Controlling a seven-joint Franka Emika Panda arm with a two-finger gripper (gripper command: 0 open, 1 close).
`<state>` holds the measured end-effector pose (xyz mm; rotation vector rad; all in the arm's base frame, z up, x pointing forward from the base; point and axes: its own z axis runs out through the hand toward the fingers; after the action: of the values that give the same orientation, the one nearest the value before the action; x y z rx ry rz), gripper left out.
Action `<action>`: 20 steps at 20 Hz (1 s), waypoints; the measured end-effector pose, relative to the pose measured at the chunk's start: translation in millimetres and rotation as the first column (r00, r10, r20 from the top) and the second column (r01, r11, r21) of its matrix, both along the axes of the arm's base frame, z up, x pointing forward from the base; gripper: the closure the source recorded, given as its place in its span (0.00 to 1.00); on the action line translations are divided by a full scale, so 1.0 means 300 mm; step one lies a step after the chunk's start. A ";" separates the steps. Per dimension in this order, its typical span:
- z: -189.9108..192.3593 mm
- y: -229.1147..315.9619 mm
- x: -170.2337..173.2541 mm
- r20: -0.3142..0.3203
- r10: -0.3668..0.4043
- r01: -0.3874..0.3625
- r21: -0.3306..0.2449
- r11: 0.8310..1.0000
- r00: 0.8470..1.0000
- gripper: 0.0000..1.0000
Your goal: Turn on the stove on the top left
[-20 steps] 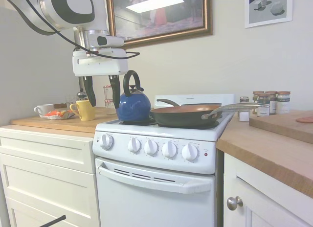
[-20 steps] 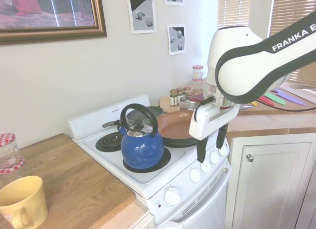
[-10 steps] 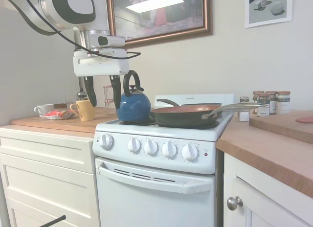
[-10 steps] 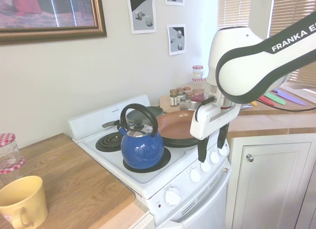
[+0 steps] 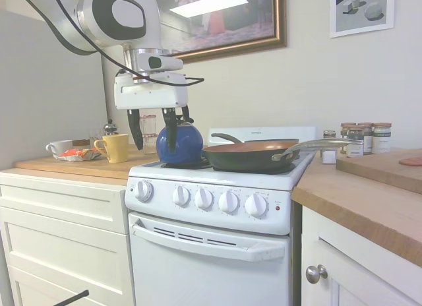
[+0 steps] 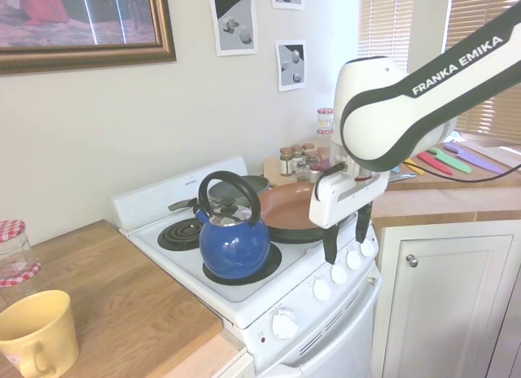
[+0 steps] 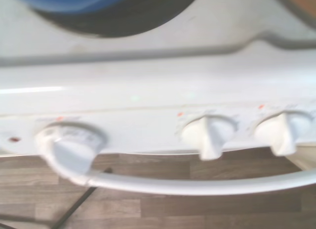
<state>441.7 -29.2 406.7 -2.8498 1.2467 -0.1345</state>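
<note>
Approach step; black fingers [image 5: 153, 130] apart above the narrow white stove [image 5: 211, 240]; next, descend toward a round white knob [image 5: 144, 190] at six o'clock.

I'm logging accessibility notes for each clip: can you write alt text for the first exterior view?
A white robot arm holds its open gripper above the front left of a white stove, in front of a blue kettle. A pan sits beside the kettle, and five knobs line the stove's front. A yellow mug stands on the counter to the left.
</note>
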 end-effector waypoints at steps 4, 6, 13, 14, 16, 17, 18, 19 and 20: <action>-0.040 -0.043 0.052 -0.021 -0.008 0.008 -0.008 1.000 1.000 1.00; -0.068 -0.059 0.075 -0.029 -0.009 0.008 -0.015 1.000 1.000 1.00; -0.150 -0.132 0.124 -0.027 -0.024 0.023 -0.043 0.999 0.999 1.00; -0.159 -0.142 0.129 -0.026 -0.028 0.026 -0.046 0.999 0.999 1.00; -0.175 -0.159 0.145 -0.030 -0.033 0.032 -0.054 0.998 0.999 1.00; -0.183 -0.164 0.153 -0.027 -0.036 0.034 -0.058 0.998 0.999 1.00; -0.193 -0.169 0.159 -0.027 -0.039 0.037 -0.066 0.997 0.999 1.00; -0.203 -0.172 0.164 -0.028 -0.045 0.043 -0.072 0.996 0.999 1.00; -0.213 -0.176 0.168 -0.028 -0.049 0.046 -0.078 0.996 0.998 1.00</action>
<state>492.1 -81.8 342.8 -2.8986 1.3445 -0.1450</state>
